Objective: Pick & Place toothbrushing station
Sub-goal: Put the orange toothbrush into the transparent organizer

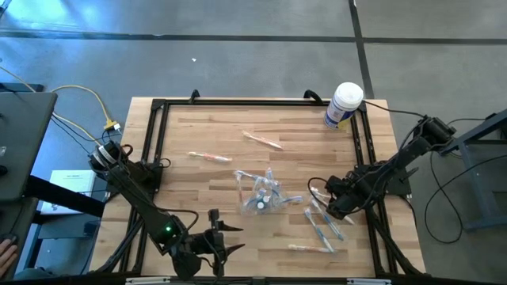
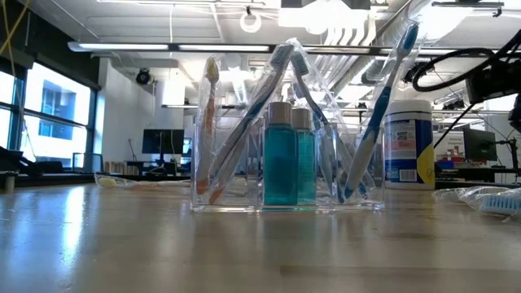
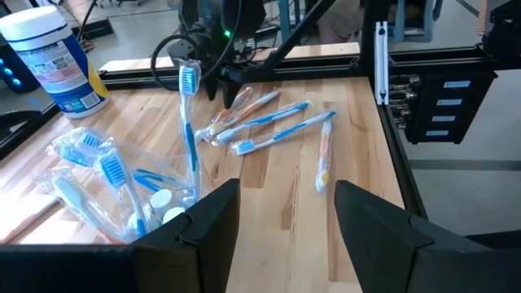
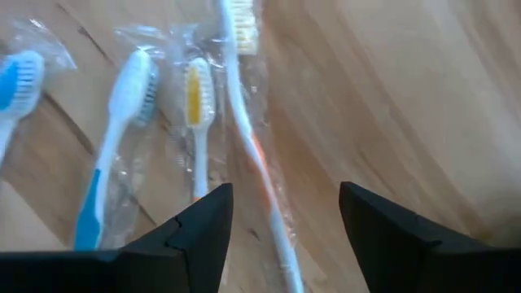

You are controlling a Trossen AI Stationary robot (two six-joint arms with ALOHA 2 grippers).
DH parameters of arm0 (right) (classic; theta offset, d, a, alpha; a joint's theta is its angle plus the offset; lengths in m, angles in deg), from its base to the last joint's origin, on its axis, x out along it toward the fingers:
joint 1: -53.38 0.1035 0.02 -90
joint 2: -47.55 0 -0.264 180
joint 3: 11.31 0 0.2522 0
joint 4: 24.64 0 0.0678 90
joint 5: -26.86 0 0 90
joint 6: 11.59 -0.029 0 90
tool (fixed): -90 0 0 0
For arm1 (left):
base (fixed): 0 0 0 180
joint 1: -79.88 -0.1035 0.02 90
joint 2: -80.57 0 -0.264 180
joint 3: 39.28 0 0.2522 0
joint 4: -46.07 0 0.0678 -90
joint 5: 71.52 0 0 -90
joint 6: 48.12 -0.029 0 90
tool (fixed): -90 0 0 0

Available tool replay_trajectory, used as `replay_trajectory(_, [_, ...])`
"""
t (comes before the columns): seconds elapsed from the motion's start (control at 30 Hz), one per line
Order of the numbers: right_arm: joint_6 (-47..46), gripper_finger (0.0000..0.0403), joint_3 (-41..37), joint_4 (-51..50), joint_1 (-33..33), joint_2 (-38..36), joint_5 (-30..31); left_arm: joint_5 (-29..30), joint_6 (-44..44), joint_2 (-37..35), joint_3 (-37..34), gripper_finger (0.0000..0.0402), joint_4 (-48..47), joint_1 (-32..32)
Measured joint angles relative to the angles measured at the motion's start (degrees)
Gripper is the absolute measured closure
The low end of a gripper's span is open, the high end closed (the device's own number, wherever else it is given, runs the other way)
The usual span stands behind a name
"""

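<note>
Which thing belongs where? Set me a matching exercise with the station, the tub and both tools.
1. toothbrushing station
2. white tub
3. left tool
4. right tool

A. open, over the loose wrapped toothbrushes
B. middle of the table
C. a right-hand corner of the table
D. open and empty, near the table's edge

Pairs: 1-B, 2-C, 3-D, 4-A

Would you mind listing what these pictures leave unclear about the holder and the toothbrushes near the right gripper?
- Right gripper, right wrist view: the orange-and-white toothbrush runs between its open fingers; contact cannot be told.
- Toothbrushing station, high view: its see-through walls blur into the contents.
- White tub, low view: label print too small to read.
- Left gripper, high view: open, waiting at the near edge.
</note>
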Motion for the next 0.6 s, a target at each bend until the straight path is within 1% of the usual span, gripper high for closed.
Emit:
replay_trajectory(0.23, [0.1, 0.0186, -4.2, 4.5, 0.0, 0.0, -0.7, 0.0, 0.2, 0.0, 0.0, 0.0209, 0.0, 0.0])
replay_trajectory(0.3, [0.0, 0.0186, -5.5, 4.8, 0.0, 0.0, -1.7, 0.0, 0.2, 0.0, 0.0, 0.0209, 0.0, 0.0])
replay_trajectory(0.43, [0.0, 0.0186, -6.9, 5.2, 0.0, -0.2, -1.4, 0.0, 0.2, 0.0, 0.0, 0.0209, 0.0, 0.0])
replay_trajectory(0.5, [0.0, 0.0192, -7.2, 5.3, 0.0, -0.2, -1.5, 0.0, 0.2, 0.0, 0.0, 0.0209, 0.0, 0.0])
replay_trajectory(0.6, [0.8, 0.0220, -7.2, 5.8, 0.0, -0.1, -1.5, 0.0, 0.2, 0.0, 0.0, 0.0209, 0.0, 0.0])
